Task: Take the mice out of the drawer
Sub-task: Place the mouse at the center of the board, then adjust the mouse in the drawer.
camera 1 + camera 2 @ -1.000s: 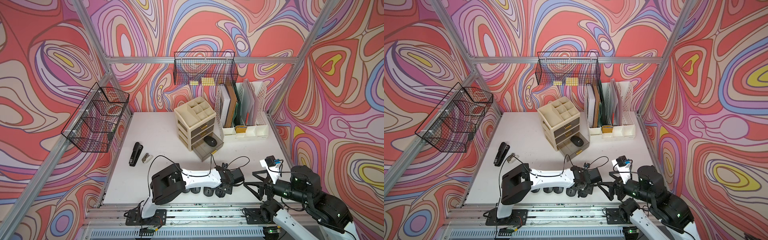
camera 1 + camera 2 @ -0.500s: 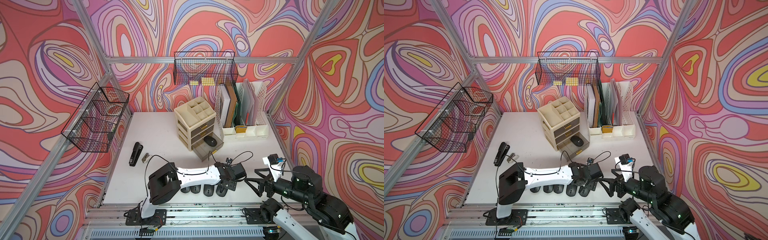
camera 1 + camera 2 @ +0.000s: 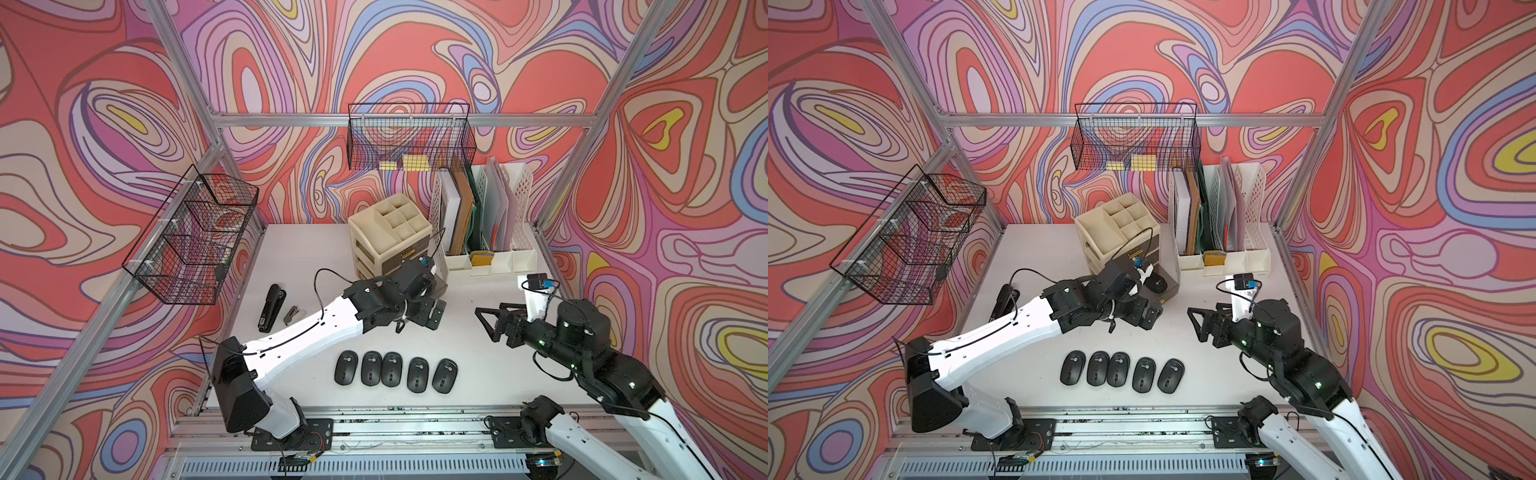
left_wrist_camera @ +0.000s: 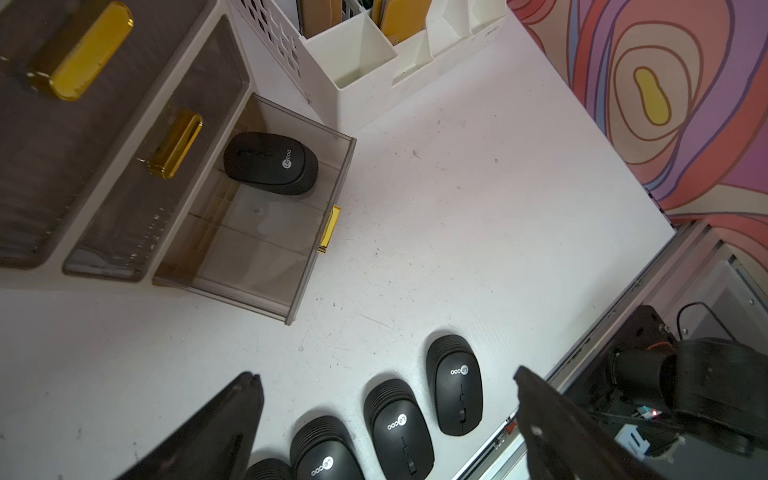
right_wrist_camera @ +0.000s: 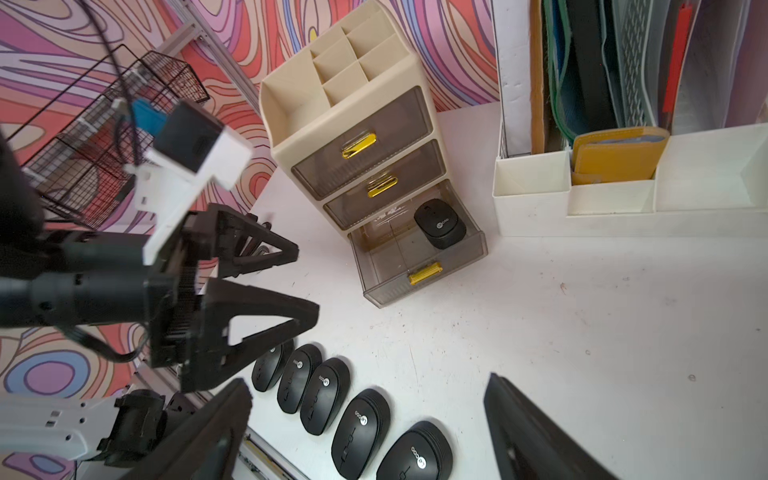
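One mouse (image 4: pixel 271 163) left in drawer (image 4: pixel 249 249), back corner, long axis roughly front-to-back along drawer. Left gripper (image 5: pixel 307 282) spread wide, empty, just outside drawer front, so nearer. Right gripper (image 3: pixel 485 325) also spread, empty, farther from drawer. Five mice (image 3: pixel 395 369) in row, well clear of drawer.

Both top views sit high at the front, looking steeply down toward the back wall (image 3: pixel 374 62), with the whole bench (image 3: pixel 299 257) in frame. Left wrist view looks down close over the drawer (image 4: pixel 257 266). Right wrist view is farther off, oblique. Both share the drawer and mice (image 5: pixel 320 395).
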Motion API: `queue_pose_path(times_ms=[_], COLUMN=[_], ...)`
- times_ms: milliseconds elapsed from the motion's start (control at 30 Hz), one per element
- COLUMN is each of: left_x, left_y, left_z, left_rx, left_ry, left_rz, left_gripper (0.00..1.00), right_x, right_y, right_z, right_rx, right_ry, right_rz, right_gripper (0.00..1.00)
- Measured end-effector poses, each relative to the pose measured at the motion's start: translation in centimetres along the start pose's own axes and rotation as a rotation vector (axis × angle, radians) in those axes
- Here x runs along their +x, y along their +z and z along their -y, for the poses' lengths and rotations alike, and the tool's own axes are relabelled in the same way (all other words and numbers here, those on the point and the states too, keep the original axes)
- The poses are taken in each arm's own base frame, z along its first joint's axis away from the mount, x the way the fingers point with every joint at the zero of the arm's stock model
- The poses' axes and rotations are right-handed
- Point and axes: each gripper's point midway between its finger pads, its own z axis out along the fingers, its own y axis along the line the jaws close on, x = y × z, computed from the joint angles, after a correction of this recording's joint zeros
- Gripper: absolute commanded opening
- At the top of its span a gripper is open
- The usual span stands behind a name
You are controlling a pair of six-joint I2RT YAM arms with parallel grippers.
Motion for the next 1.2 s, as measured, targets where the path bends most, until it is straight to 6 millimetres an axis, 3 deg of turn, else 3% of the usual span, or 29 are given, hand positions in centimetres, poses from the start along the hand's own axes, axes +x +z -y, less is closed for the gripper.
queue_pose_path(times_ms=[233, 400, 500, 733, 933, 1200], left_x=[-1.5, -2.5, -2.6, -2.0, -1.3, -1.7], left_y=[-2.6, -4.0, -4.3, -3.9, -4.1, -6.3], left_z=[-2.8, -7.1, -9.3, -10.8, -12.7, -12.4], left_rx=[0.061, 0.072, 0.065, 0.103, 0.076, 0.063], left_ry=[0.113, 0.056, 0.023, -0.022, -0.064, -0.048], left_rz=[0.035, 0.059, 0.058, 0.055, 0.055, 0.115], left_gripper=[0.99, 1.00, 0.99, 0.99, 1.00, 1.00], right_x=[0.1, 0.7, 1.5, 2.5, 2.6, 3.1], right_y=[8.1, 13.7, 16.7, 22.1, 25.5, 29.5], right_z=[1.7, 2.5, 3.3, 4.7, 5.9, 8.2], right_rx=[0.085, 0.103, 0.118, 0.152, 0.150, 0.180], right_ry=[0.013, 0.022, 0.033, 0.090, 0.217, 0.348], right_rz=[-0.076, -0.108, -0.126, -0.134, -0.088, -0.063], right_gripper=[0.83, 0.69, 0.52, 0.00, 0.00, 0.00])
